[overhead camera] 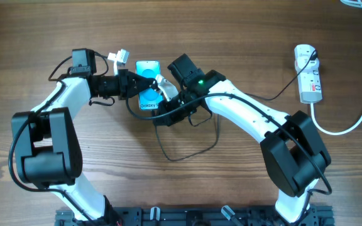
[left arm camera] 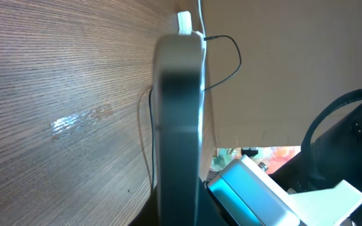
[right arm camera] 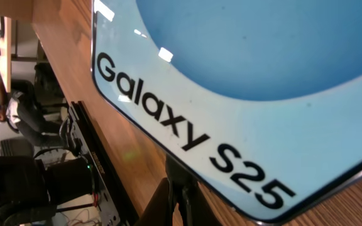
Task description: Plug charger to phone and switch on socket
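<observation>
From overhead, the left gripper (overhead camera: 131,83) is clenched on the left edge of the phone (overhead camera: 148,70), which sits above the middle of the table (overhead camera: 231,37) with its turquoise screen facing up. The right gripper (overhead camera: 166,94) is closed at the phone's lower right. The charger (overhead camera: 193,149) runs up to it and lies in a loose black loop on the wood below. The socket (overhead camera: 309,78) lies well apart at the far right, with its thick white lead (overhead camera: 351,129) curving away. In the left wrist view, the phone (left arm camera: 178,125) stands edge-on as a grey band down the frame. The table (left arm camera: 61,94) is to its left, and the thin charger (left arm camera: 234,56) curls behind it. In the right wrist view, the phone (right arm camera: 244,94) fills the frame with "Galaxy S25" printed along one edge. Just beside that edge, the right gripper (right arm camera: 181,194) pinches a thin dark piece, apparently the charger's plug end.
</observation>
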